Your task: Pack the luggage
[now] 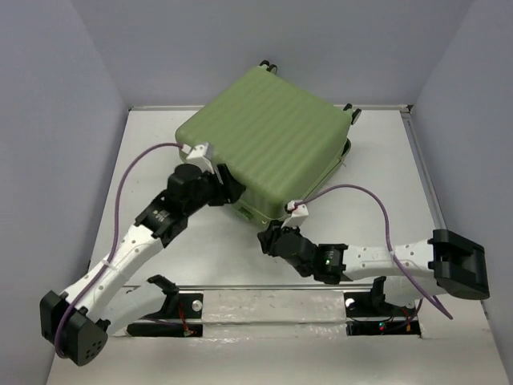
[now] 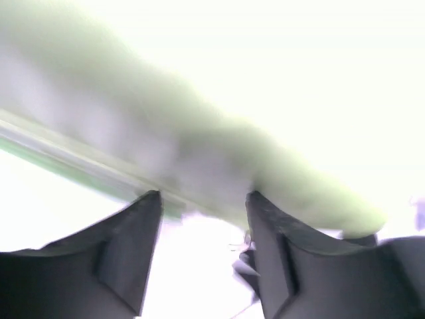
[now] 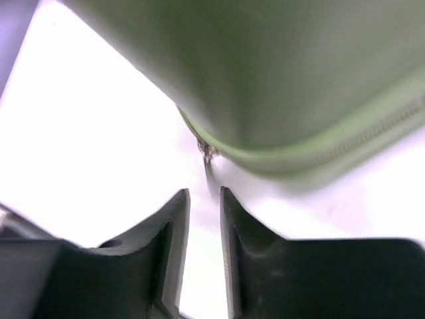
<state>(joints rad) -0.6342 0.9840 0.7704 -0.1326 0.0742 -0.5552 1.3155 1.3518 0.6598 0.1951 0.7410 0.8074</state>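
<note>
The light-green ribbed luggage [image 1: 268, 140] lies flat at the back middle of the table, lid down over its base, black wheels at the far side. My left gripper [image 1: 231, 189] is open and empty at the case's near-left edge; in the left wrist view the blurred shell [image 2: 219, 153] fills the space just above the gripper [image 2: 202, 196]. My right gripper [image 1: 266, 238] sits just short of the near corner, its jaws a narrow gap apart and empty [image 3: 204, 191]. A zipper pull [image 3: 208, 154] hangs at the corner [image 3: 279, 86] right in front of the fingertips.
White table [image 1: 160, 144] with grey walls on three sides. A raised lip runs along the right edge [image 1: 425, 176]. Purple cables [image 1: 377, 200] loop above both arms. Black fixtures [image 1: 164, 289] stand by the arm bases at the near edge.
</note>
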